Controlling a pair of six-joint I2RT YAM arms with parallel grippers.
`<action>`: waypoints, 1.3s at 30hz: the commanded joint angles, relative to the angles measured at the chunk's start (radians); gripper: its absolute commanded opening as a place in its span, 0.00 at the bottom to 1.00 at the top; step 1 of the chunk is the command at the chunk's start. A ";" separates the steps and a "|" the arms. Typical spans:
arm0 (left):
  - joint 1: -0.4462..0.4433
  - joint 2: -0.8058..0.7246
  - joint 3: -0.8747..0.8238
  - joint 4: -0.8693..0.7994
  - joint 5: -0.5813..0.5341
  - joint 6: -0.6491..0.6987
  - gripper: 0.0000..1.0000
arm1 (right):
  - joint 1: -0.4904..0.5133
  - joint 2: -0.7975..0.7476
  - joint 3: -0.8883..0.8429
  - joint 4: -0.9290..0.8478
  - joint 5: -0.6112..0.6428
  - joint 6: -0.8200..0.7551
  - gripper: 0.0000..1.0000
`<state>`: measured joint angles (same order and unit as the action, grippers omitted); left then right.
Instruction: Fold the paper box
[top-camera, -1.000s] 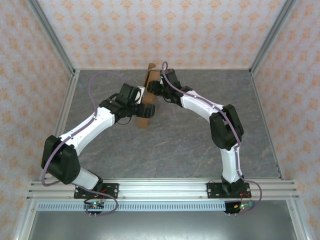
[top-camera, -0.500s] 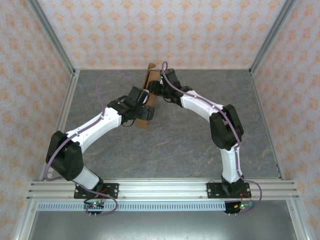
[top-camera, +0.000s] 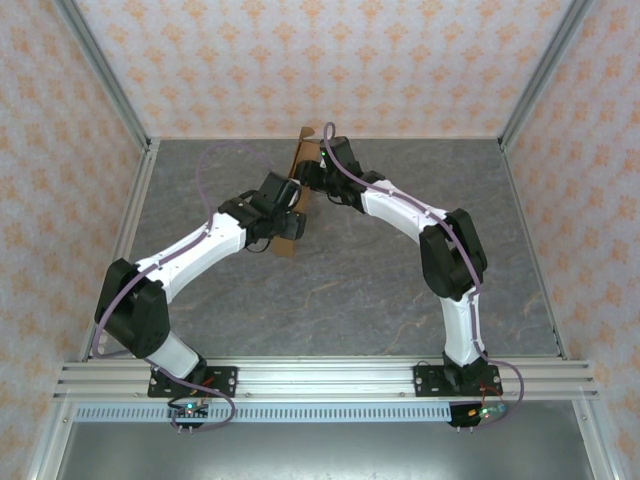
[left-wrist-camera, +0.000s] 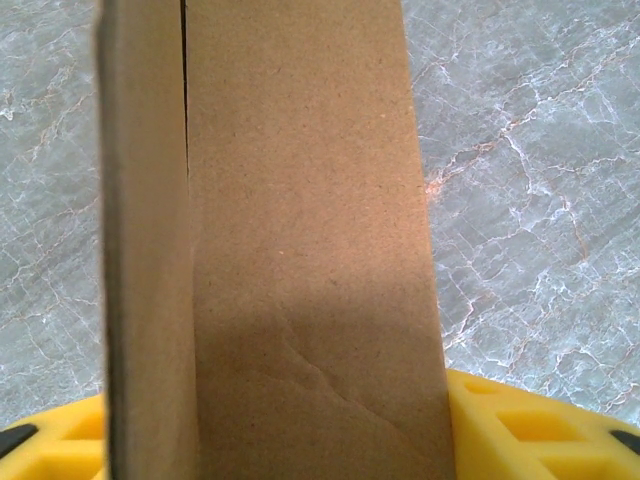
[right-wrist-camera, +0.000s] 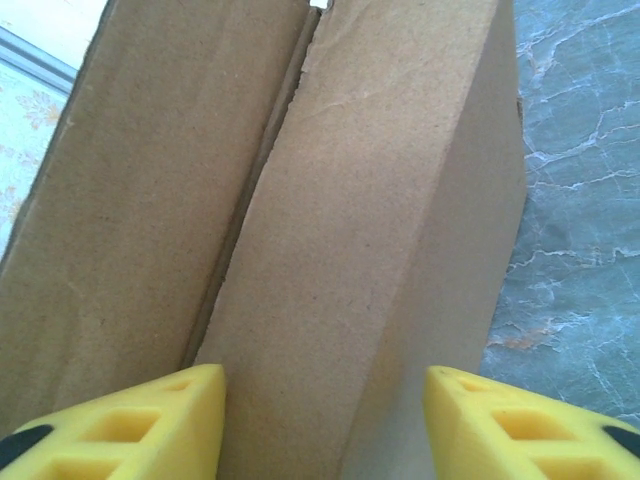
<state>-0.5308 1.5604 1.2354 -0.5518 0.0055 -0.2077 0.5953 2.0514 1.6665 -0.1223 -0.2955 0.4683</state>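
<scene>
The left hand (left-wrist-camera: 275, 445) is being seen at half width, and the paper box (left-wrist-camera: 300, 200) is being held between its yellow pads (left-wrist-camera: 540, 430): brown cardboard is filling the whole gap, and both pads are being met by it. From this wrist, two panels are being shown side by side, split by a dark slit running up the left, with a faint crease crossing the wider panel low down.

Now the right hand (right-wrist-camera: 325, 420): its yellow fingers (right-wrist-camera: 130, 420) are being kept partly apart, with a folded ridge of the same box rising between them. Whether the cardboard is being squeezed there or only straddled cannot be told. A second panel is being seen lying off to the left of that ridge, parted from it by a ragged slit.

From above, the box is being stood up off the grey marbled tabletop (top-camera: 380, 290), far of centre, close to the patterned back wall (top-camera: 300, 60). It is being flanked by both hands, the left one at its nearer end and the right one at its farther end, with both arms being bent inward toward it.
</scene>
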 joint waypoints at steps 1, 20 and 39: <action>-0.005 -0.046 -0.010 -0.021 -0.053 0.027 0.53 | 0.003 -0.067 -0.002 -0.069 0.033 -0.029 0.59; 0.074 -0.215 -0.107 0.067 0.413 0.504 0.42 | -0.214 -0.700 -0.384 -0.279 -0.023 -0.369 0.67; 0.232 -0.006 0.134 -0.359 0.718 1.158 0.37 | -0.234 -0.979 -0.534 -0.462 0.010 -0.965 0.73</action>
<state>-0.3347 1.5299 1.3308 -0.8230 0.6533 0.8421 0.3782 1.0763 1.1416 -0.5446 -0.2619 -0.3008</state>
